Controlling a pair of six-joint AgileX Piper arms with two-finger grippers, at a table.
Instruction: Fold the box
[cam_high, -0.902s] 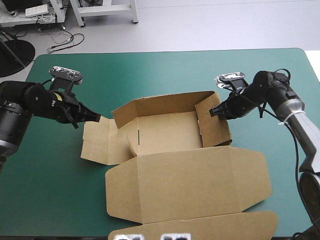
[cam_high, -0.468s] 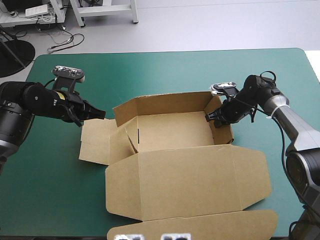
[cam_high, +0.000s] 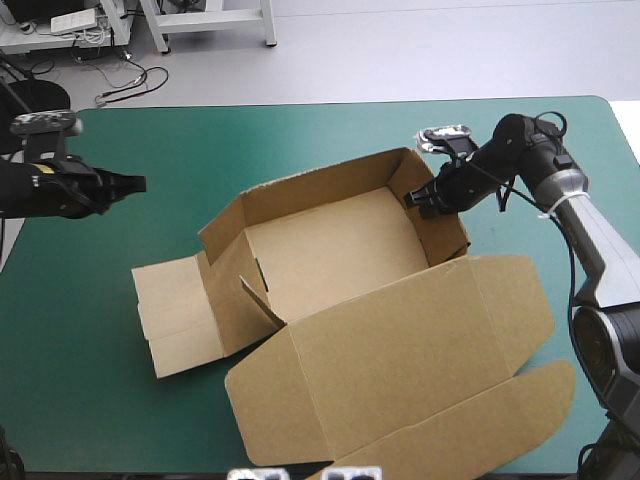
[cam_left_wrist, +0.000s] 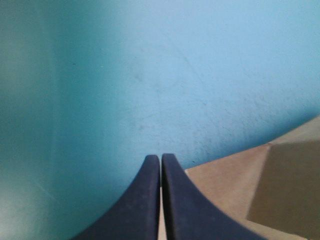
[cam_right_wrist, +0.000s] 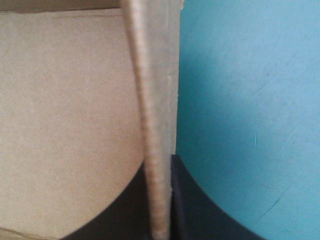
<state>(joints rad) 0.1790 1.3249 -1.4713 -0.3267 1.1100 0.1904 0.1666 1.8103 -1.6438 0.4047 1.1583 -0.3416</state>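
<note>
The brown box (cam_high: 330, 250) lies mid-table, turned at a slant, with its back and right walls raised. Its lid (cam_high: 400, 350) lies flat toward the near edge, and a side flap (cam_high: 170, 310) lies flat to the left. My right gripper (cam_high: 415, 198) is shut on the top edge of the right wall. In the right wrist view that wall's edge (cam_right_wrist: 150, 100) runs between the fingers of the right gripper (cam_right_wrist: 157, 167). My left gripper (cam_high: 138, 183) is shut on nothing, well left of the box over the cover. In its wrist view the left gripper (cam_left_wrist: 160, 159) forms one arch, with brown board (cam_left_wrist: 285, 190) ahead and to one side.
The teal-green cover (cam_high: 300, 135) shows bare between the box and the table's far edge, and around the left gripper. The lid's outer flap (cam_high: 470, 430) reaches close to the near edge. The right arm stretches in along the table's right side.
The left gripper has drawn back from the box's left flap toward the table's left edge. The box has swung round, and the right gripper has moved farther back with the right wall.
</note>
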